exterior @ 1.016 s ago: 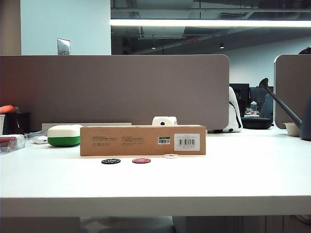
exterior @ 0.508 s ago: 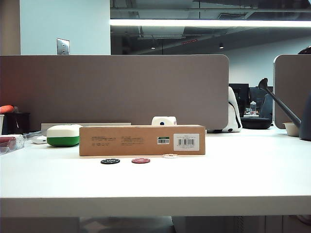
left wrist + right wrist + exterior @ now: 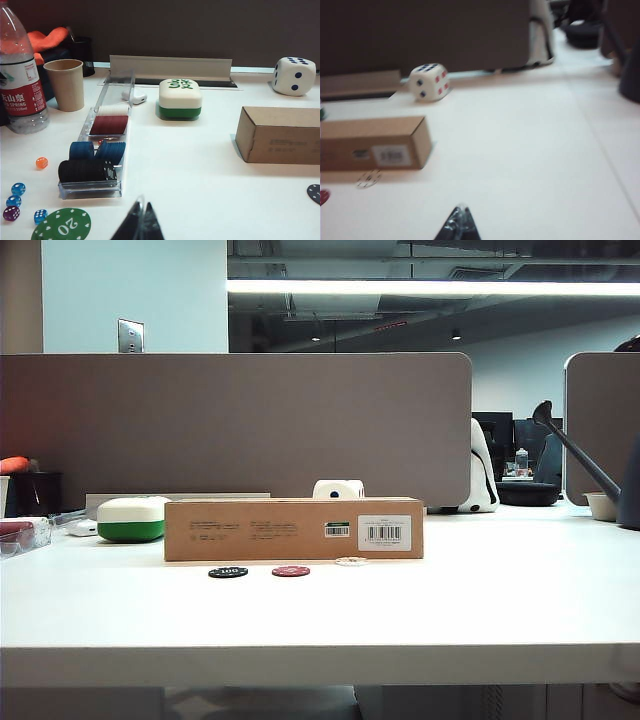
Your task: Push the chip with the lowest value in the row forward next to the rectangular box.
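- The counter (image 3: 480, 620) carries everything; take the box (image 3: 294, 529) as your landmark from here on.
- The box lies long and low across the middle. Its labelled face looks out at the row of chips, and a green-and-white case (image 3: 131, 519) stands just off one end, with a die (image 3: 338, 489) behind.
- In front of the box, the black chip (image 3: 228, 572) and the red chip (image 3: 291, 571) lie a little way off its face.
- The white chip (image 3: 351, 561) already lies nearer the box than those two, just below the barcode label. The pictures do not settle whether it touches the cardboard.
- Judged from this, the push looks done or nearly so. If you want it snug, come in low from the side away from the box, press flat on the chip's outer edge, and nudge straight at the face. Go gently, as a light box may shift.
- The left end effector (image 3: 141, 224) hangs well off, out beyond the case end of the box, tips pressed together.
- The right end effector (image 3: 460, 223) hangs out from the box's labelled face, past the white chip, tips likewise together and holding nothing.
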`<state>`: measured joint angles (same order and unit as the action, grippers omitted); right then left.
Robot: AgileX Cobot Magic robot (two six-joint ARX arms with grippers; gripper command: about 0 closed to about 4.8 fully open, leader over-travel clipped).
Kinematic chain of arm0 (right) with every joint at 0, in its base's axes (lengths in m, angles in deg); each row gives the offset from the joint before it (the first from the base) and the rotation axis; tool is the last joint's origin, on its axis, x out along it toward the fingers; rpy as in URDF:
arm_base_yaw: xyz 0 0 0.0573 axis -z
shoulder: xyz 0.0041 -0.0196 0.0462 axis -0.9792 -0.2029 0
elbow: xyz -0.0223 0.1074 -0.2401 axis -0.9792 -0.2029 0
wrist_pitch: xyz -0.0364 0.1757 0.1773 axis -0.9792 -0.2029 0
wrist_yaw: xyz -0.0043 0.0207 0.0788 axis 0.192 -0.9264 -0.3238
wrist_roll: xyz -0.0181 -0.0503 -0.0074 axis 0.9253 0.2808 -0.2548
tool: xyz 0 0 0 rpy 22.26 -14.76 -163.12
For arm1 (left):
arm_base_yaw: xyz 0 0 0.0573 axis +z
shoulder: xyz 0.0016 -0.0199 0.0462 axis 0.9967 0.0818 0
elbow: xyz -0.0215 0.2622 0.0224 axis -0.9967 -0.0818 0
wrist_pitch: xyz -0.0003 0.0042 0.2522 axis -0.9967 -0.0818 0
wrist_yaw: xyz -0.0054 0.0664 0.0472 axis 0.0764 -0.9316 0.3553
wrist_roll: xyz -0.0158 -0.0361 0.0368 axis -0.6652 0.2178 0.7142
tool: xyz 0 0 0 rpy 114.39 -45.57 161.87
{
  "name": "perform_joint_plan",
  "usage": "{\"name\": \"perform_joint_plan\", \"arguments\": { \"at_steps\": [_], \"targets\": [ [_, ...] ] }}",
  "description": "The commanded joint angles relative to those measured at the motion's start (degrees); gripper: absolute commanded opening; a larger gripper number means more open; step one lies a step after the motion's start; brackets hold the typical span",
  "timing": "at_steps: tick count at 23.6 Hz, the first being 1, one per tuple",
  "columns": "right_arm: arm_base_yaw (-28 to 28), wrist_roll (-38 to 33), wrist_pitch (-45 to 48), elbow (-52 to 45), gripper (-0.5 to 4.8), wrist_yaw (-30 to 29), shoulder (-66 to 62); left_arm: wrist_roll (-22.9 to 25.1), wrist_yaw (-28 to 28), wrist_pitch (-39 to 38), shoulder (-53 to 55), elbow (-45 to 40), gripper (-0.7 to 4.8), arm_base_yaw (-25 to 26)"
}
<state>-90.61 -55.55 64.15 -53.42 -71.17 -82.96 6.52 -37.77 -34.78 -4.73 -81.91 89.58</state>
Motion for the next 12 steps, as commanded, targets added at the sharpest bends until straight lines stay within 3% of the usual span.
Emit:
{"name": "perform_joint_plan", "arguments": {
  "at_steps": [1,7,12],
  "targets": [
    [1.9,0.1,1.2,-2.0,-0.09,-0.5,3.7,0.0,0.2,0.4,0.0,0.3,-0.05,0.0],
    [8.3,0.3,-6.9,-2.6,-0.09,-0.9,11.1,0.0,0.2,0.4,0.0,0.3,-0.05,0.0],
    [13.2,0.3,-13.6,-2.6,-0.09,-5.1,17.0,0.0,0.2,0.4,0.0,0.3,-0.05,0.0]
  ]
}}
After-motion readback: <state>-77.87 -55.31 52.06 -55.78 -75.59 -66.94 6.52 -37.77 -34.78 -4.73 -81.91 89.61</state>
